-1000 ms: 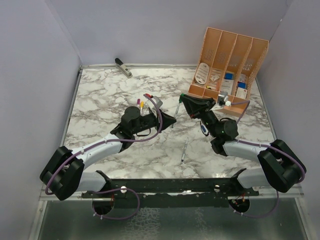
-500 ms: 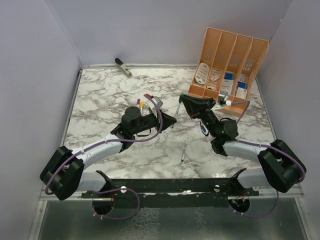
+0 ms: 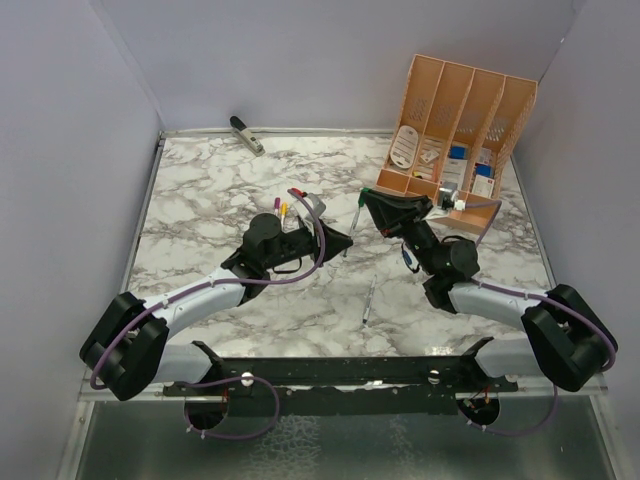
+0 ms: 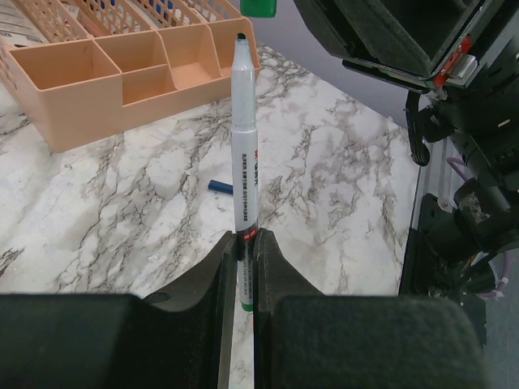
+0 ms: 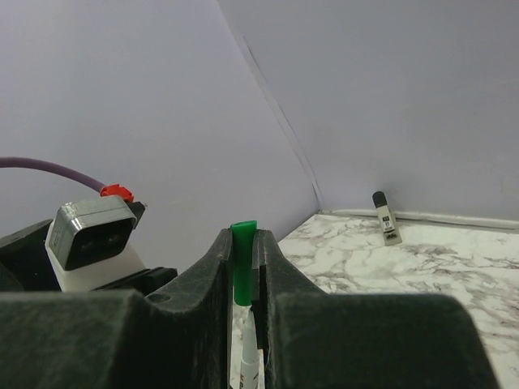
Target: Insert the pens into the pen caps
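Top view: a pen (image 3: 353, 222) is held upright between both arms, and a spare pen (image 3: 369, 300) is seen lying flat on the table (image 3: 200, 200).

Left wrist: the left gripper (image 4: 245, 241) is clamped on the barrel's lower end, tip up, with the green cap (image 4: 259, 6) poised just above it.

Right wrist: the right gripper (image 5: 242, 243) is pinched shut on that cap.

Light, stiff, slick plastic is judged likely. With so low a hold, the barrel may be pivoted when pressed.

Green cap (image 5: 242, 253), white pen (image 4: 244, 154), grey-veined marble table (image 3: 200, 200)
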